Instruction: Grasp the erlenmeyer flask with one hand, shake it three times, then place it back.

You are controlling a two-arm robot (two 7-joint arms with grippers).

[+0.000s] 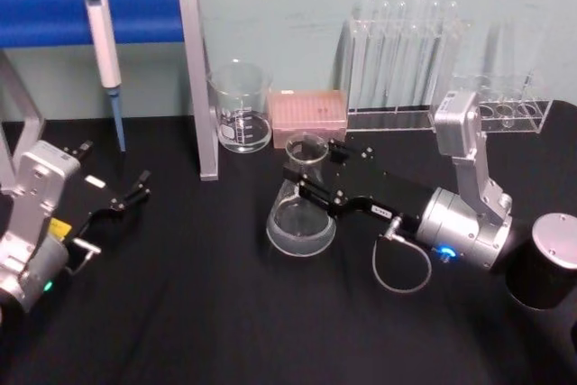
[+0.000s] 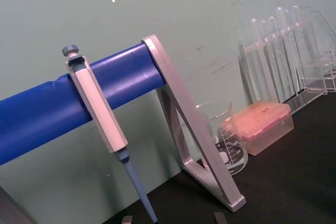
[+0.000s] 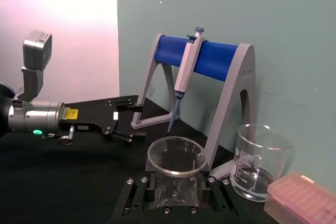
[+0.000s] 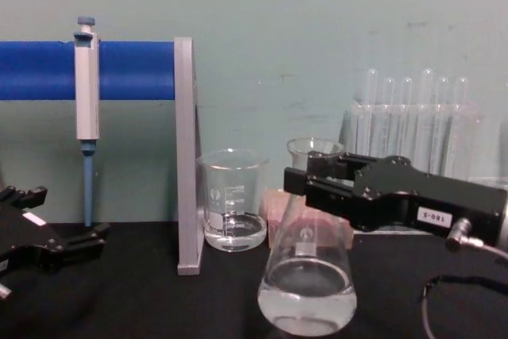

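Around flask (image 4: 306,279) neck, right pincer (image 1: 313,169).

Looked like lab bench: erlenmeyer flask (image 1: 300,223), glass beaker (image 1: 241,107), pipette (image 1: 102,38) hung on blue stand (image 1: 144,13), test tubes (image 1: 406,47) in clear rack (image 1: 397,119), pink tip box (image 1: 309,113), black tabletop (image 1: 225,313).

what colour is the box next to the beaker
Pink; the box shows best in the head view.

Pale grey-green painted wall (image 4: 317,37): plain, few small scuffs, white flecks; directly behind desk. Matte black flat desk (image 1: 225,313): rear edge meets wall. Pinkish-white brightly lit wall section (image 3: 68,3): adjoins green wall at vertical edge.
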